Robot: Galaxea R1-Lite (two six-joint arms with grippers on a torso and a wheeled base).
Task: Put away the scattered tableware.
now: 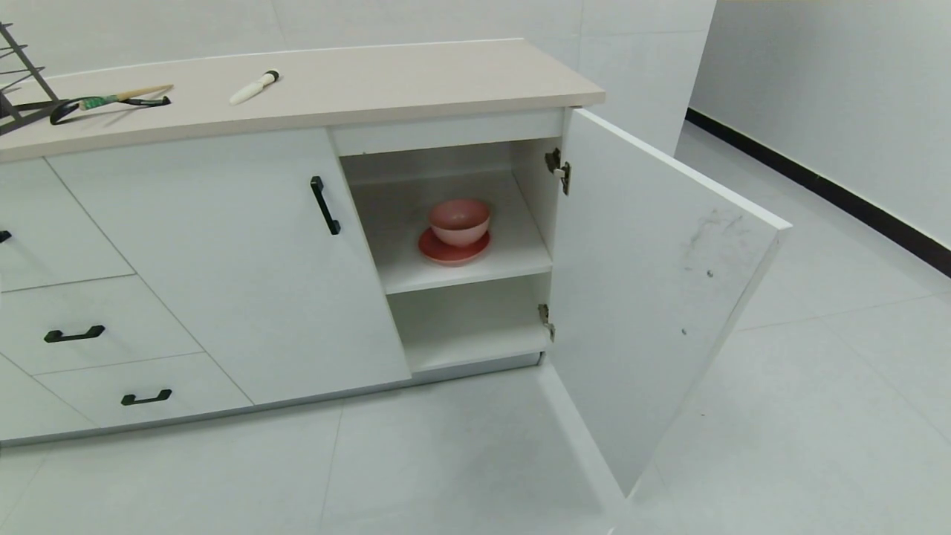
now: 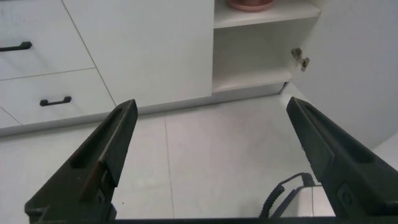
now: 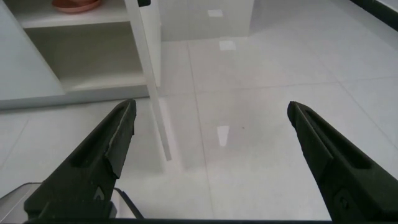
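Observation:
A pink bowl (image 1: pixel 460 221) sits on a red plate (image 1: pixel 453 251) on the upper shelf (image 1: pixel 513 256) of the open cabinet. The plate's edge shows as a red plate (image 2: pixel 250 4) in the left wrist view and as a red plate (image 3: pixel 76 5) in the right wrist view. On the countertop (image 1: pixel 386 78) lie a white-handled utensil (image 1: pixel 253 86) and a wooden-handled utensil with a green band (image 1: pixel 111 100). My left gripper (image 2: pixel 211 115) hangs open above the floor in front of the cabinet. My right gripper (image 3: pixel 211 118) is open too, over the floor beside the open door, holding nothing.
The cabinet door (image 1: pixel 654 297) stands swung out to the right, its edge (image 3: pixel 152 68) close by the right gripper. The left door with a black handle (image 1: pixel 325 205) is closed. Drawers (image 1: pixel 74 334) sit at the left. A black wire rack (image 1: pixel 18 82) stands at the counter's far left.

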